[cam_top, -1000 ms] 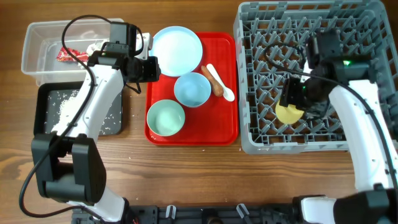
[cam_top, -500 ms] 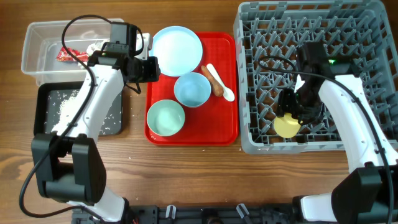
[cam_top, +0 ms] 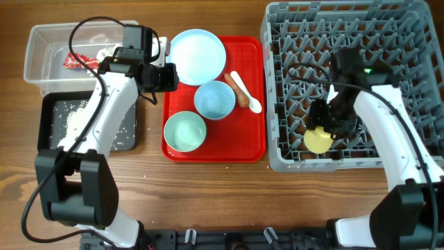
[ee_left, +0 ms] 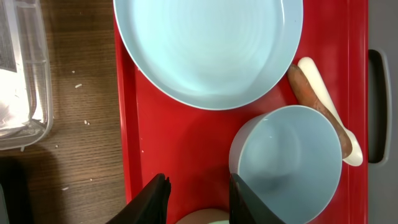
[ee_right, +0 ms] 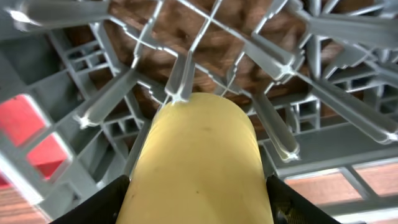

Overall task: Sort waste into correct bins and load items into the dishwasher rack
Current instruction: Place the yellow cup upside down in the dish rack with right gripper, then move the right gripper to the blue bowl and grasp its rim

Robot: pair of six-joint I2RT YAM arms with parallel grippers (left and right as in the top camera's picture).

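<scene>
Gripping the small yellow cup from both sides, the right gripper is reaching down into the dishwasher rack, its two dark fingers pressing against the cup's wall. The cup is sitting low among the upright grey pegs in the front part of the rack, toward its left half, and whether it is touching the grid floor is not showing. The left gripper is hovering over the left edge of the flat red tray, its fingers standing a narrow way apart and holding nothing, with bare red tray showing between them. On that tray the round pale-blue plate is lying at the far end, one pale-blue bowl is sitting near the middle and a second bowl is sitting near the front left corner. The white spoon is lying just beside the middle bowl, with the orange-brown sausage-like stick touching it along its length. To the left, the clear plastic tub is holding the crumpled red wrapper and white tissue, and the black tray in front of it is carrying loose rice grains.
</scene>
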